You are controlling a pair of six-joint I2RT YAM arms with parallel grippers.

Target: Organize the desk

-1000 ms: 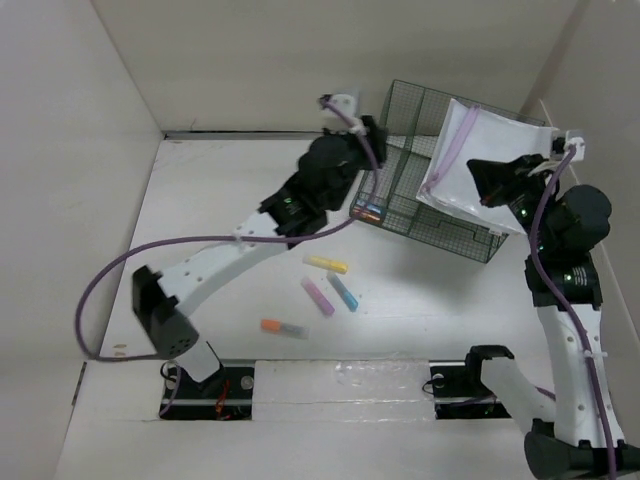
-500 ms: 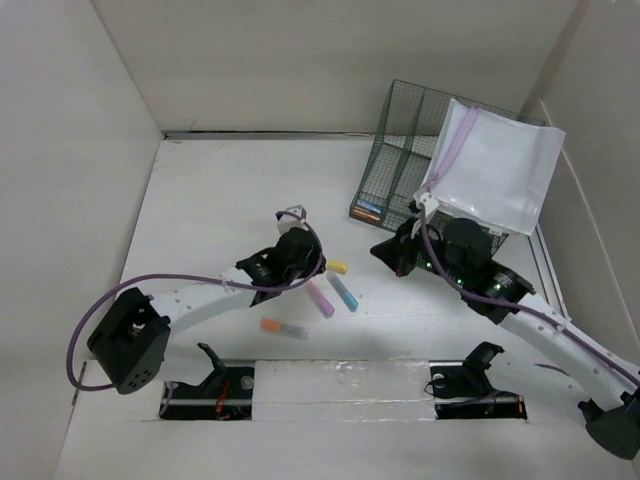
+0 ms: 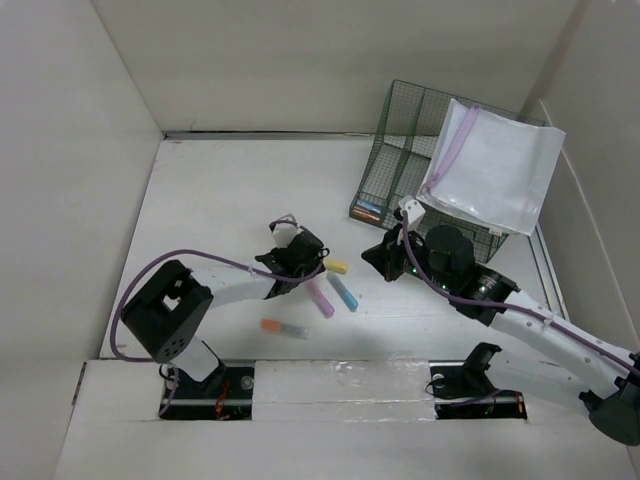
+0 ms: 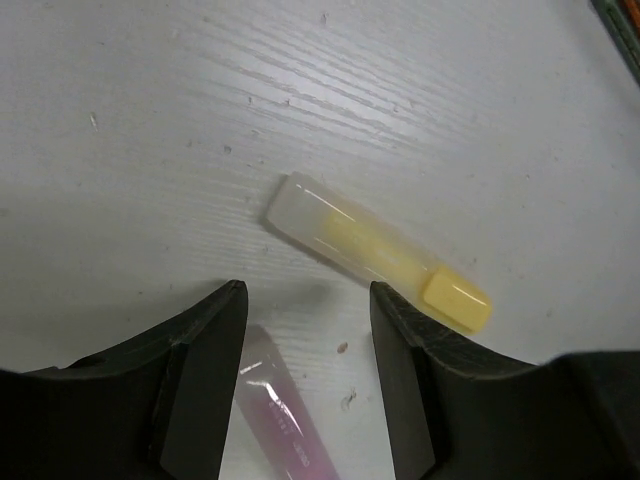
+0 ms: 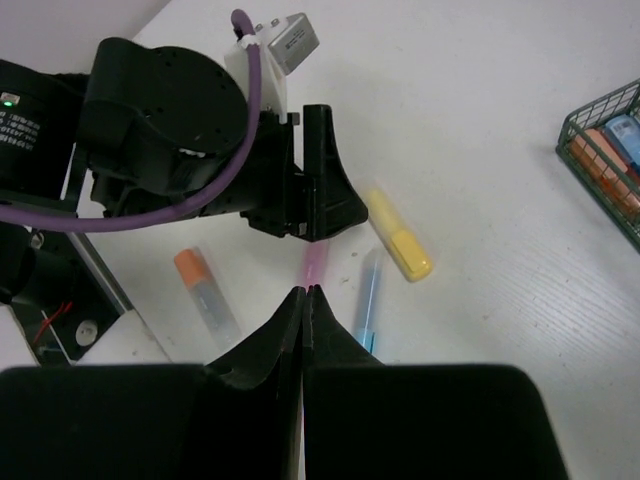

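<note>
The yellow marker [image 4: 380, 255] lies on the desk [image 3: 215, 190]. The left arm stretches low, left gripper [image 4: 305, 290] parted and empty just before that marker; the right gripper [image 5: 305, 292] hovers opposite, pinched closed.

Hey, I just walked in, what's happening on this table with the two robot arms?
The desk is being tidied. The left tool is open, low over one end of the pink highlighter, the yellow highlighter just past its fingertips. The right tool is shut and empty, hovering close by. A blue highlighter and an orange highlighter also lie loose. The green wire basket at the far right holds a few markers, with a clear pouch lying on top.
</note>
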